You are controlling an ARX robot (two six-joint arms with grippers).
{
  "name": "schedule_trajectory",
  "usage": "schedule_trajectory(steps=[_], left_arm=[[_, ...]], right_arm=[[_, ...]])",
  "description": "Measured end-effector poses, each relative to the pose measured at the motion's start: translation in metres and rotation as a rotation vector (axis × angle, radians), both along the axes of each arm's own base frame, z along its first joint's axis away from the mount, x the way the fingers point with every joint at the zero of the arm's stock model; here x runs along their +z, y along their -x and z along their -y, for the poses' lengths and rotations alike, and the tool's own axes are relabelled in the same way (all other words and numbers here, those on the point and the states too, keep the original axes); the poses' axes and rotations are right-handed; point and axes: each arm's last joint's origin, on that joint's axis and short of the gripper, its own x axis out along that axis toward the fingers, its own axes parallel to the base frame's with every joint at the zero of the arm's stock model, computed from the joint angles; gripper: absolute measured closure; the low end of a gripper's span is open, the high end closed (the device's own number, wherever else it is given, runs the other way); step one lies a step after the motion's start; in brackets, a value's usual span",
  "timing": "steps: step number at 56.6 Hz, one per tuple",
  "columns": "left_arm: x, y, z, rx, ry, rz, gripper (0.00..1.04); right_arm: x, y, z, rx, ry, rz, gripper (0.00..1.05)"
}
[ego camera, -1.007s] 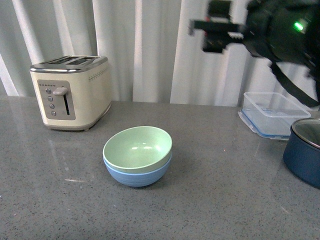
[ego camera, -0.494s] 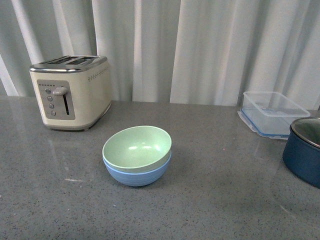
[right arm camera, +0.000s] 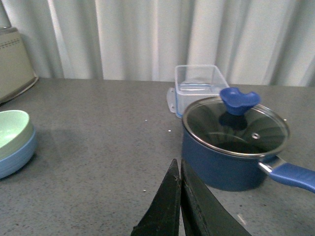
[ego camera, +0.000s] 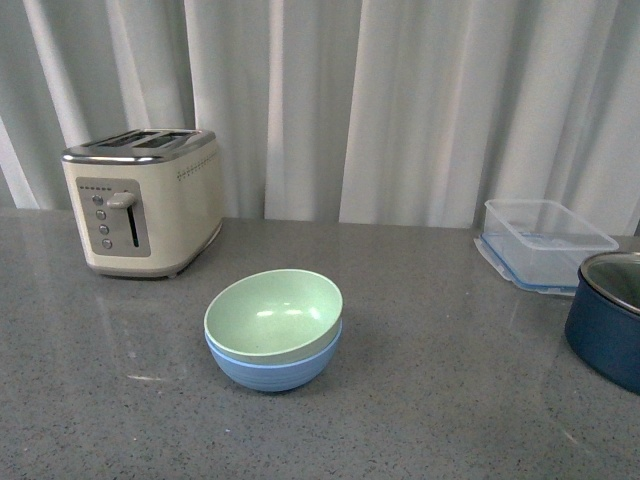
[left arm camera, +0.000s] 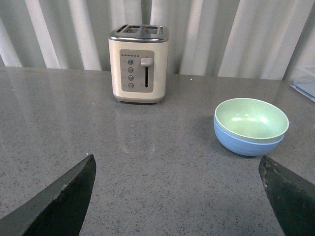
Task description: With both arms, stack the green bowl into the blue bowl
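Seemingly empty: left gripper (left arm camera: 177, 196) agape, right gripper (right arm camera: 180, 196) pinched.

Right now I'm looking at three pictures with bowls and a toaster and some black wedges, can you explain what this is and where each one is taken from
This is a robot with two arms, each ending in a clamp gripper. The wide picture comes from a camera on its body; neither arm shows there. The other two come from cameras on its wrists. The black wedges are fingers: the left gripper is open and the right gripper is shut, both holding nothing. On the grey counter the green bowl already sits nested inside the blue bowl. Around them stand a cream toaster, a clear plastic container and a navy pot with a glass lid.
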Motion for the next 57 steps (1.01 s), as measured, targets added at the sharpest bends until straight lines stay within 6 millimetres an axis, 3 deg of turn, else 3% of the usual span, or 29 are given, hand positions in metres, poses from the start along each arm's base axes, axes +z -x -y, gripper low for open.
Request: schedule_trajectory(steps=[11, 57], left_arm=[[0.0, 0.0, 0.0, 0.0, 0.0, 0.0, 0.07], [0.0, 0.0, 0.0, 0.0, 0.0, 0.0, 0.07]], right_arm=[[-0.012, 0.014, 0.003, -0.016, 0.0, -0.008, 1.04], [-0.004, 0.048, 0.003, -0.015, -0.001, 0.023, 1.04]])
